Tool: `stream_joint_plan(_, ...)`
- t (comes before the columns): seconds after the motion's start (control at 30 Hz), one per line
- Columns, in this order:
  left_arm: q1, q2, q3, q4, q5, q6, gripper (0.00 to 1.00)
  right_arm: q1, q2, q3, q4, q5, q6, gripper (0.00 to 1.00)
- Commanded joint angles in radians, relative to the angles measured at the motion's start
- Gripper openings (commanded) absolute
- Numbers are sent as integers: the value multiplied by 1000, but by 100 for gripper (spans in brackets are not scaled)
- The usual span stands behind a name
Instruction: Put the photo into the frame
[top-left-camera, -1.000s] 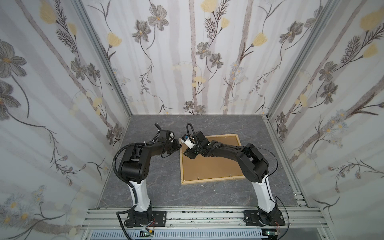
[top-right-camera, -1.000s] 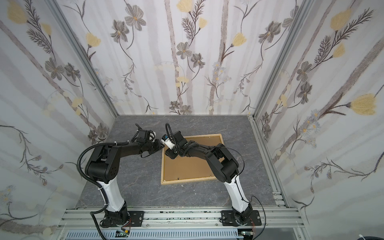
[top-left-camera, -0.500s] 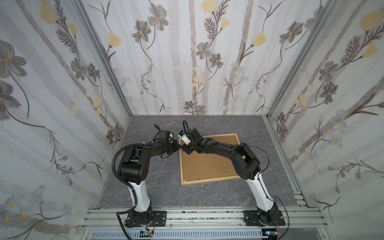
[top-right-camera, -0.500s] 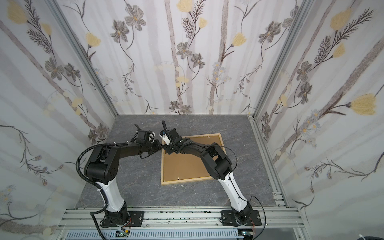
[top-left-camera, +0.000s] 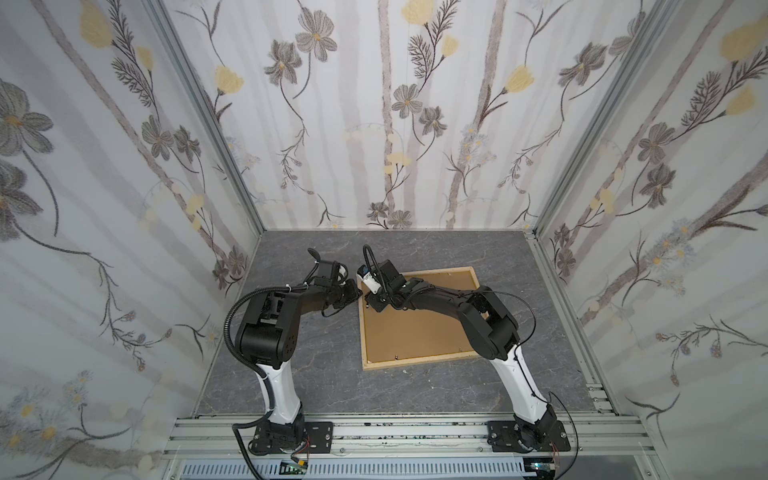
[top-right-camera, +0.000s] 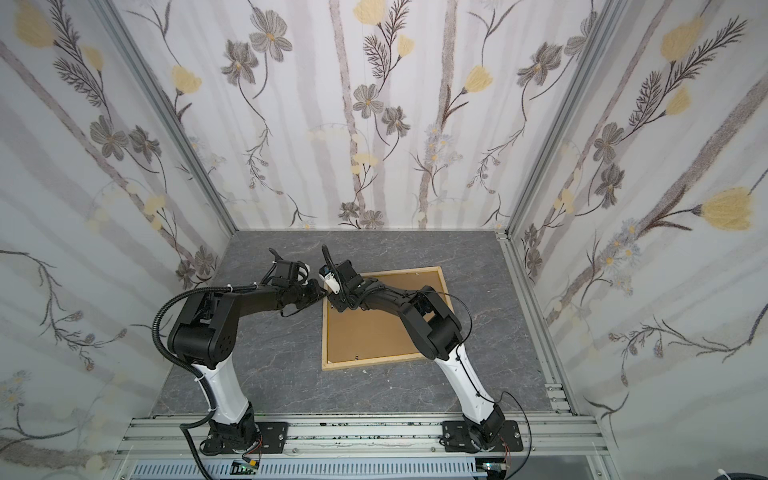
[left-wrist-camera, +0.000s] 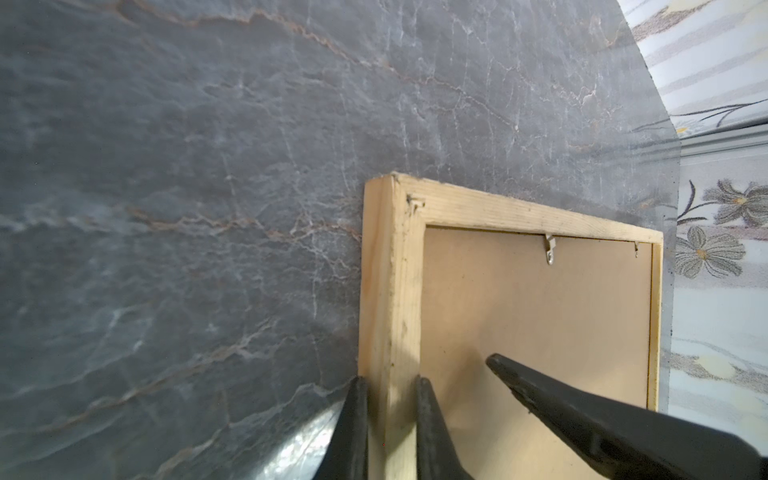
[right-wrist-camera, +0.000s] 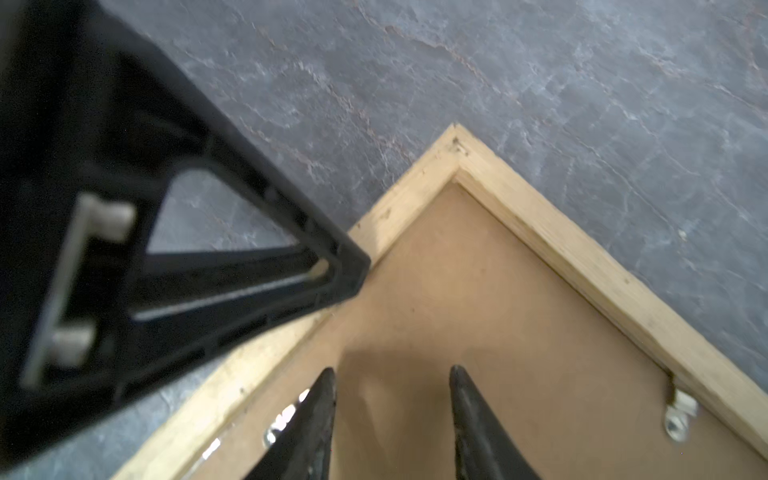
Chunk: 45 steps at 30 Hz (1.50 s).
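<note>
Arms reach low: left gripper (left-wrist-camera: 388, 386) clamps thin light-wood rectangular frame (left-wrist-camera: 498, 212); right gripper (right-wrist-camera: 391, 374) stands half-open, empty, over brown fibreboard backing panel (right-wrist-camera: 478, 311).

Frame (top-left-camera: 415, 361): pale natural wood, yellowish grain, a few dark scuffs. Backing panel (top-left-camera: 411, 328): plain tan-brown. Clips (left-wrist-camera: 550, 251): silver metal. Table (top-left-camera: 324, 374): dark grey marble look, white and rusty-brown veins. Walls (top-left-camera: 374, 124): white with grey stripes, grey and yellow flowers, dark stems. Arms (top-left-camera: 270, 328): black, white lower links.
</note>
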Motion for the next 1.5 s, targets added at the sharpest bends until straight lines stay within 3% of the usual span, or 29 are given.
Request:
stream_joint_plan(0.0, 6, 8, -2, -112, -33, -15, 3, 9, -47, -65, -55, 31, -37, 44)
stream_joint_plan(0.23, 6, 14, 2, -109, -27, -19, 3, 13, -96, -133, -9, -8, -44, 45)
stream_joint_plan(0.63, 6, 8, -7, -107, -24, -23, 3, 2, 46, 145, -103, -29, -7, 47)
stream_joint_plan(0.87, 6, 10, -5, -103, -25, -22, 3, 2, 112, 198, -135, -40, -11, 47)
stream_joint_plan(1.07, 7, 13, -2, -104, -26, -21, 3, 10, 81, 142, -152, -10, -32, 46)
stream_joint_plan(1.33, 12, 13, -5, -103, -29, -19, 3, 13, -51, -79, -67, 17, -43, 45)
stream_joint_plan(1.47, 11, 15, -4, -99, -24, -26, 3, 13, -62, -92, -77, 16, -43, 45)
